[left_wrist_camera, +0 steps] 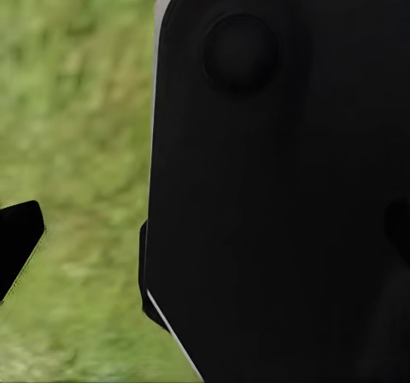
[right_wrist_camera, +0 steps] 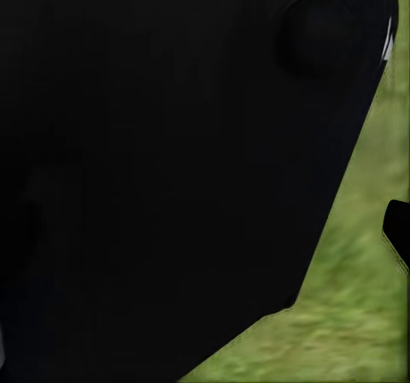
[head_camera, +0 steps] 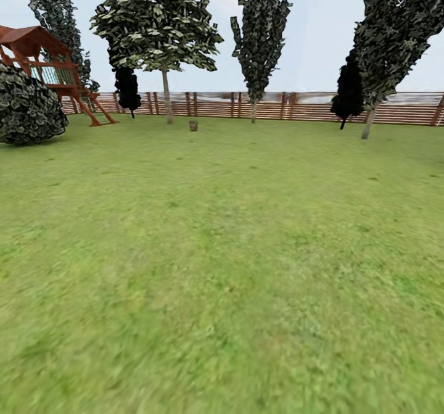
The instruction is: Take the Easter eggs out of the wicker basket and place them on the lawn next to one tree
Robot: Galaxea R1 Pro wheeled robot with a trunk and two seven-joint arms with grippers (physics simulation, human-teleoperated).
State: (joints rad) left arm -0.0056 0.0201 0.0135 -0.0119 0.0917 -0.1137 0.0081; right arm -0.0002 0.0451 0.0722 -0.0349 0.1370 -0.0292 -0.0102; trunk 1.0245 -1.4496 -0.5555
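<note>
Open lawn point(head_camera: 234, 266) ahead, slat fence point(head_camera: 277, 105) at the far edge.
I count one wicker basket point(head_camera: 193, 126) before that fence, beside one pale-trunked tree point(head_camera: 166, 96); either tool's spread, I cannot tell.

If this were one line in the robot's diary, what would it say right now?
phase: crossing mottled green lawn | small tan-brown wicker basket: far ahead, right of pale-trunked leafy tree | eggs: too small to tell | grippers: unclear
</note>
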